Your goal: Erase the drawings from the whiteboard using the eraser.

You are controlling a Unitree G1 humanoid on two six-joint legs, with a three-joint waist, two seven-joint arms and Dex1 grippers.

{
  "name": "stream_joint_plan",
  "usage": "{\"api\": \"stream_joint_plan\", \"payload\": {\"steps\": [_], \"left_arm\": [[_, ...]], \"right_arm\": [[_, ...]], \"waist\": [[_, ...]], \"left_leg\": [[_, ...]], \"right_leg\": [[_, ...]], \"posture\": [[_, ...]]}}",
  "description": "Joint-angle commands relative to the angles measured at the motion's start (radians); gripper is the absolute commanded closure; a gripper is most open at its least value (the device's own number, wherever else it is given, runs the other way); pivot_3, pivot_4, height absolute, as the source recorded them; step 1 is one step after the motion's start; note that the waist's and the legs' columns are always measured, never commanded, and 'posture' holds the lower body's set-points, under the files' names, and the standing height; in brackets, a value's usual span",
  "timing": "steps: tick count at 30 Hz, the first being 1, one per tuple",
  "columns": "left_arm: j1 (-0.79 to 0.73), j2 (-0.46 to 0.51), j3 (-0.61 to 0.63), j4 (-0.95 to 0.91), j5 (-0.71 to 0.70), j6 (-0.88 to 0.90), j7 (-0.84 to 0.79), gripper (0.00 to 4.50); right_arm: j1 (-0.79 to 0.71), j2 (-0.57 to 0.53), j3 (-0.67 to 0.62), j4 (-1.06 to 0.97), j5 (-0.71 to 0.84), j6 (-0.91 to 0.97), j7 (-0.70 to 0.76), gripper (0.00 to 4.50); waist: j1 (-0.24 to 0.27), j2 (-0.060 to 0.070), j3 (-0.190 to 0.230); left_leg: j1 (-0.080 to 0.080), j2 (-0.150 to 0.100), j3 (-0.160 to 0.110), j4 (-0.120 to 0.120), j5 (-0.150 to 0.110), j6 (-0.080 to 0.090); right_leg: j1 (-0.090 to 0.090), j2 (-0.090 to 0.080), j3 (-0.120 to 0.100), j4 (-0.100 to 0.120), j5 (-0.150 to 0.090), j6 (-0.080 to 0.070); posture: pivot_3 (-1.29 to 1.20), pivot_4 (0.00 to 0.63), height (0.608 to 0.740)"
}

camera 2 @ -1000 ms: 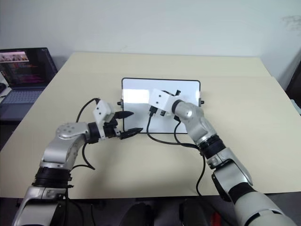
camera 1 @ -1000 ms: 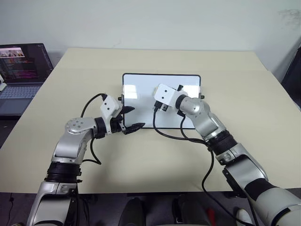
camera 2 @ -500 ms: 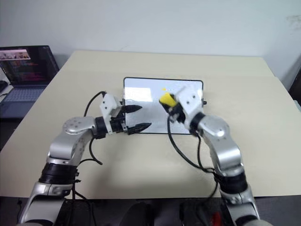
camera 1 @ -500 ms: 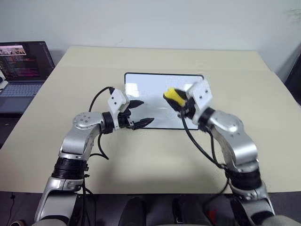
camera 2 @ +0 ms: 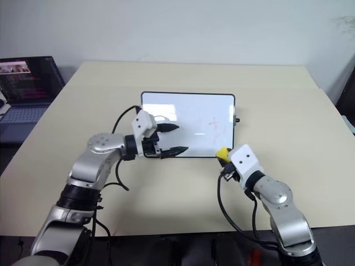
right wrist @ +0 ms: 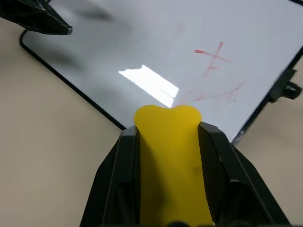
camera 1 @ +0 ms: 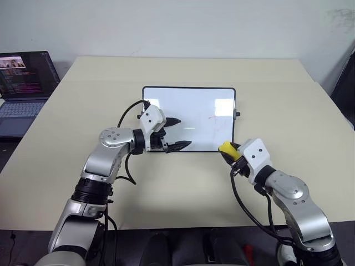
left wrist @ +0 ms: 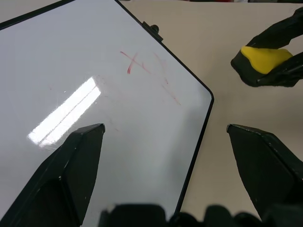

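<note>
Currently right hand point(camera 1: 228, 151) is clamping the eraser point(camera 1: 226, 148) off the whiteboard point(camera 1: 188, 105) at its 5 o'clock corner, left hand point(camera 1: 178, 133) gaping unbraced above it, so wiping the drawings point(camera 1: 212, 118) is risking board sliding.

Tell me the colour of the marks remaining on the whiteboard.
The thin marker marks on the glossy white rectangular whiteboard are red, clearest in the right wrist view.

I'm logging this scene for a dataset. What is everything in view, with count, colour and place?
table: one, beige, under everything.
whiteboard: one, white with black frame, flat at table centre.
drawings: faint red marks, on the board's right part.
eraser: one, yellow, off the board's near right corner.
laptop: one, dark, screen lit, left of the table.
left gripper: black, open over the board's near edge.
right gripper: black, shut on the eraser.
</note>
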Motion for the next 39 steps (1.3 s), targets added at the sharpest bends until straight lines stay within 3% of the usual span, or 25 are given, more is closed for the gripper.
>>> {"api": "stream_joint_plan", "payload": {"steps": [1,8,16,25,33,39], "left_arm": [[-0.021,-0.002,0.010,0.001,0.004,-0.019,-0.002,0.00],[-0.009,0.005,0.011,0.004,0.015,-0.024,0.003,0.00],[-0.001,-0.003,0.010,-0.019,0.014,-0.017,0.009,0.00],[0.002,-0.010,0.011,-0.027,0.012,-0.016,0.015,0.00],[0.003,-0.012,0.011,-0.029,-0.001,0.003,0.006,0.00],[0.007,-0.014,0.013,-0.040,-0.009,0.013,-0.001,0.00]], "right_arm": [[-0.086,-0.003,0.005,0.028,-0.037,-0.040,-0.035,3.18],[-0.313,0.041,0.063,0.233,-0.089,-0.064,-0.070,3.18],[-0.547,0.114,0.037,0.626,-0.111,-0.133,-0.158,3.19],[-0.468,0.074,0.147,0.639,-0.132,-0.056,-0.031,3.19],[-0.551,0.065,0.064,0.704,-0.193,-0.157,-0.186,3.19],[-0.470,0.034,0.131,0.656,-0.162,-0.064,-0.029,3.19]], "waist": [[-0.001,0.000,0.000],[0.002,0.000,0.000],[0.003,0.000,0.000],[0.003,-0.001,-0.001],[0.001,-0.001,-0.001],[0.002,-0.002,-0.002]], "left_leg": [[0.000,0.000,0.000,0.000,0.000,0.000],[0.000,0.000,0.000,0.000,0.000,0.000],[-0.001,0.000,0.000,0.000,0.000,0.000],[0.003,0.000,0.000,0.001,0.000,0.000],[0.004,0.000,0.001,0.003,0.002,0.002],[0.002,0.000,0.001,0.002,0.002,0.002]], "right_leg": [[0.000,0.000,0.000,0.000,0.000,0.000],[0.000,0.001,0.000,0.000,0.001,-0.002],[0.000,-0.001,0.000,0.000,0.001,-0.002],[0.003,-0.003,0.000,0.002,0.001,-0.002],[0.003,-0.001,0.001,0.002,0.005,-0.001],[0.003,-0.001,0.000,0.001,0.005,-0.002]], "posture": [[0.00,0.150,0.740],[0.00,0.150,0.740],[0.00,0.150,0.740],[0.00,0.150,0.740],[0.00,0.150,0.740],[0.00,0.150,0.740]]}}
